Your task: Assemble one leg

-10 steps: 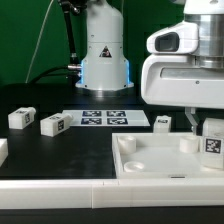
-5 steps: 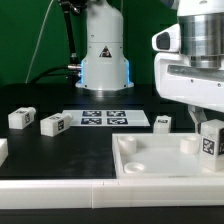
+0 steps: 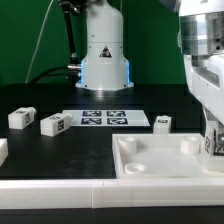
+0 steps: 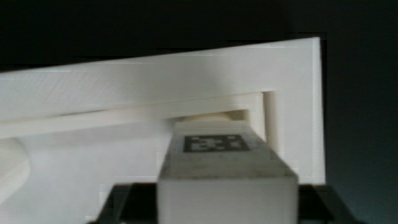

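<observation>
Wrist view gives you the clearest read: the small white chunky plastic leg (image 4: 217,175), its black-and-white square tag facing the camera, sits squarely in the gripper (image 4: 217,207), with a dark finger (image 4: 128,206) pressed against each flank, so the jaws are clamped on the leg. Behind it you see the large white square tray-like piece (image 4: 107,95), with a recessed corner lying straight beyond the leg's tagged end. In the exterior view the gripper (image 3: 211,137) holds the leg (image 3: 214,146) upright at the exterior view's right, over the tray-like piece (image 3: 150,172) near its right-hand side; whether the leg's lower end touches the tray you cannot tell, as the frame edge and the tray wall hide it. Around it, another white tagged block (image 3: 163,122) stands on the black table (image 3: 60,160) just past the tray's far rim, close to the gripper but apart from it. The flat white marker board (image 3: 105,118) lies beside that block, towards the robot's base (image 3: 104,62). Two further white tagged blocks (image 3: 54,124) (image 3: 22,117) sit well off at the exterior view's left.
</observation>
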You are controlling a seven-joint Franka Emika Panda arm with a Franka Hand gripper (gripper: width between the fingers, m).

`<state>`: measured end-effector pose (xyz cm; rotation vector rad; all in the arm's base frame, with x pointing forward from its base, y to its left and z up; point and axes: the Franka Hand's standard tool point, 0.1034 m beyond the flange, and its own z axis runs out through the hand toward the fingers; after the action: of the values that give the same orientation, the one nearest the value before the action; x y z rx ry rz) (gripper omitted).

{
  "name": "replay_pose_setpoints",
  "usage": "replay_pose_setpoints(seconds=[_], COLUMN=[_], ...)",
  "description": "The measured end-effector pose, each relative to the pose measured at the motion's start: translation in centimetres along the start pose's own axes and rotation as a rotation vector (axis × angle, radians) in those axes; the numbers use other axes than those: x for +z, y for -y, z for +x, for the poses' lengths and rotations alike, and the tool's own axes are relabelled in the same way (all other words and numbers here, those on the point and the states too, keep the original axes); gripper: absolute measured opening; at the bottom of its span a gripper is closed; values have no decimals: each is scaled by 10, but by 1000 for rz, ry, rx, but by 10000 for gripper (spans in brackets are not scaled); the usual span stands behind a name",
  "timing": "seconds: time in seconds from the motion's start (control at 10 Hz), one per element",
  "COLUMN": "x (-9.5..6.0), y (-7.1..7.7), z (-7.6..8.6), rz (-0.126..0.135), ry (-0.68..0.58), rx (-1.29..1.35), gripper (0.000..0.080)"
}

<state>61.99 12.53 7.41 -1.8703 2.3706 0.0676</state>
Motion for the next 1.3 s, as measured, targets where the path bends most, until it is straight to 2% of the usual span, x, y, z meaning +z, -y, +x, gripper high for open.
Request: replay_pose_setpoints(seconds=[0.1, 0.5, 0.6, 0.7, 0.8, 0.9, 1.3], x=[0, 0, 0, 0, 0, 0, 0], y=[0, 0, 0, 2, 3, 3, 1], z=[-1, 0, 0, 5, 6, 6, 7], rz=[2, 0, 0, 2, 1, 2, -13], ry=[0, 21, 21, 24, 24, 23, 26], rx=[101, 114, 109, -24, -45, -163, -576], gripper=[290, 290, 473, 588, 588, 637, 649])
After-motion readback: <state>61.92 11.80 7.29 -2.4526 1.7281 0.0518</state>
